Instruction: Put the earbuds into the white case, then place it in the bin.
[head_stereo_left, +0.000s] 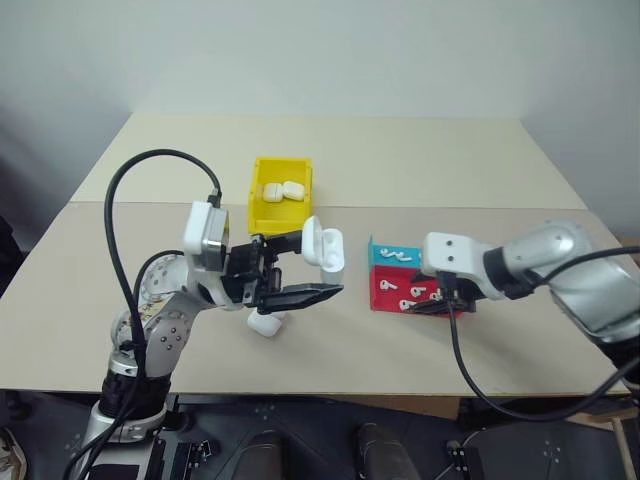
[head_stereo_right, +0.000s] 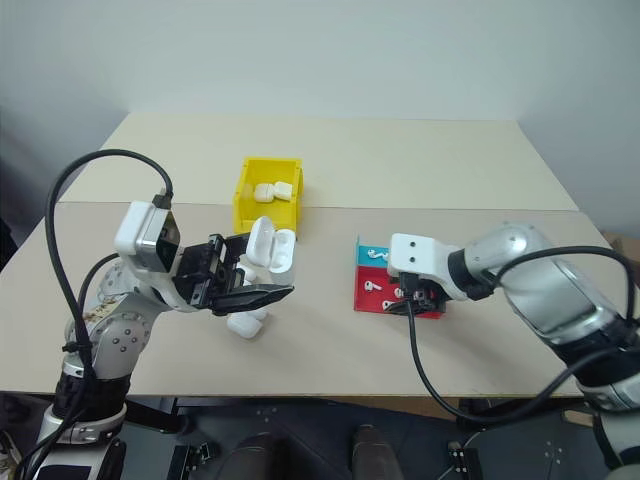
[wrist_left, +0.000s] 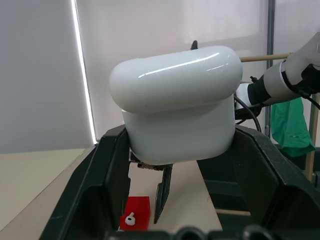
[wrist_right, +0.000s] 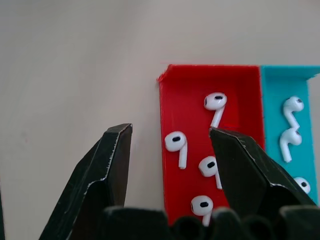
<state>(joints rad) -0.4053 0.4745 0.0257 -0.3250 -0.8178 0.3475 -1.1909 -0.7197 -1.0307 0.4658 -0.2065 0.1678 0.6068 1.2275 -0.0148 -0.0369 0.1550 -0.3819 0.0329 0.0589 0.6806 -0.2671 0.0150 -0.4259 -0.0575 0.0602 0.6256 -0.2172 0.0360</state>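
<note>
My left gripper (head_stereo_left: 312, 268) is shut on the white case (head_stereo_left: 325, 245) and holds it above the table with its lid hinged open; in the left wrist view the case (wrist_left: 177, 105) sits between both fingers. Several earbuds (wrist_right: 176, 142) lie in a shallow red tray (wrist_right: 170, 100). My right gripper (wrist_right: 171, 131) hovers open over that tray's edge, pointing down, with one earbud below the gap between its fingers. The yellow bin (head_stereo_left: 275, 215) stands behind the left gripper with two white cases (head_stereo_left: 281, 190) inside.
A blue tray (head_stereo_left: 380, 250) with more earbuds (wrist_right: 292, 105) adjoins the red one on its far side. Another white case (head_stereo_left: 265, 323) lies on the table under my left gripper. The beige table (head_stereo_left: 480, 160) stretches on behind the bin.
</note>
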